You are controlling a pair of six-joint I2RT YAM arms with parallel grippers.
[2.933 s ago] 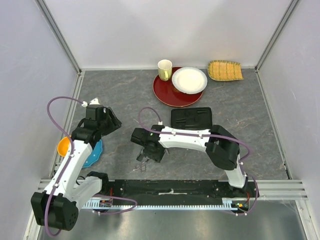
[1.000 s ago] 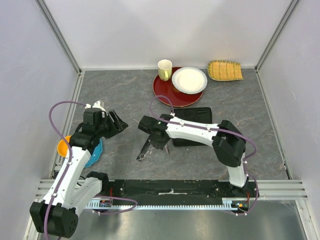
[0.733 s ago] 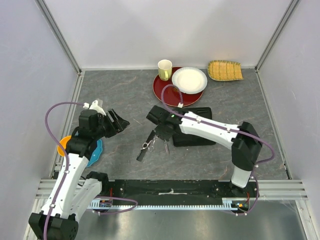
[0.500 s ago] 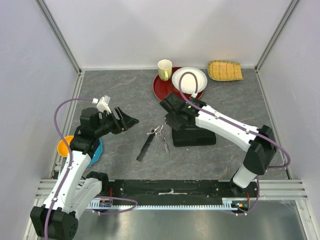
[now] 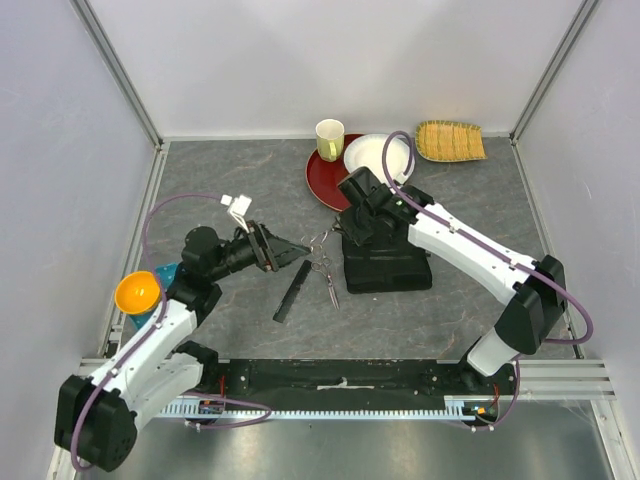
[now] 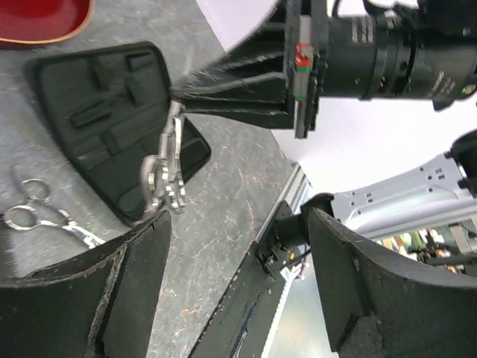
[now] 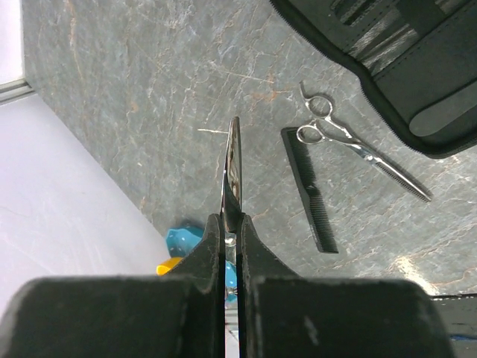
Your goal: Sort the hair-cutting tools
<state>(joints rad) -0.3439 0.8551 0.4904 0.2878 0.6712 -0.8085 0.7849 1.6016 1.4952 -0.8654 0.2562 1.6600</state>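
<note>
Top and wrist views, two arms at work beside the black case (image 5: pixel 392 272), which lies open on the table with its pockets facing up.

Right gripper (image 7: pixel 232 224): fingers pressed together on the blade of one pair of scissors (image 6: pixel 162 175). This pair hangs over the table just left of the case with its rings lowest. The rings do not touch the case.

Left gripper (image 6: pixel 238 222): jaws spread wide with nothing between them. It is level and points toward the case from the left, its tips near the hanging rings.

Second scissors (image 7: pixel 350 142): flat on the table just left of the case, closed, with their rings toward the case's far end.

Comb (image 7: pixel 309 190): long, flat and black, on the table just beside the second scissors, on the side away from the case.

Beyond the far edge of the case is a red tray (image 5: pixel 325 185) carrying a white plate (image 5: pixel 372 165) and a pale cup (image 5: pixel 329 138). A woven basket (image 5: pixel 450 141) sits behind and to the right of the case. Well to the left of the case, past the left arm, is an orange bowl (image 5: pixel 138 292).
</note>
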